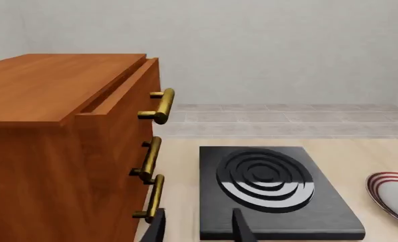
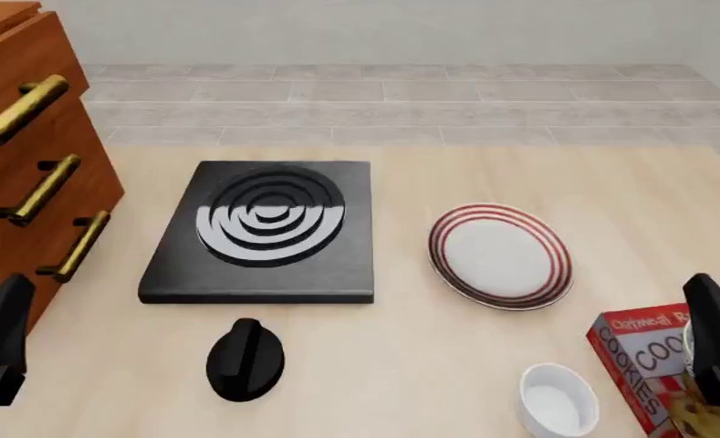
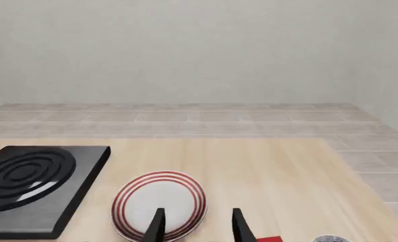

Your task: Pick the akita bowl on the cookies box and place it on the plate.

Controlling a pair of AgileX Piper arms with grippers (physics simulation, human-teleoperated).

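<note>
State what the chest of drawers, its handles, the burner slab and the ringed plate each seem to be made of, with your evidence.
Orange-brown chest of drawers: wood, by its grain streaks; satin finish. Gold bar handles: probably brass-like metal, given their bright highlights. Black square burner slab: glossy, perhaps glass or enamelled metal; its rings mirror light. Round white plate with red rings: likely glazed ceramic, smooth with a soft sheen.

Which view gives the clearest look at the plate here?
The front view: the whole plate shows from above, empty, right of the stove. The right wrist view shows it whole but behind the fingertips; the left wrist view catches only its edge.

akita bowl (image 3: 330, 238) mostly cropped, cookies box (image 2: 658, 365) edge-cut
</note>
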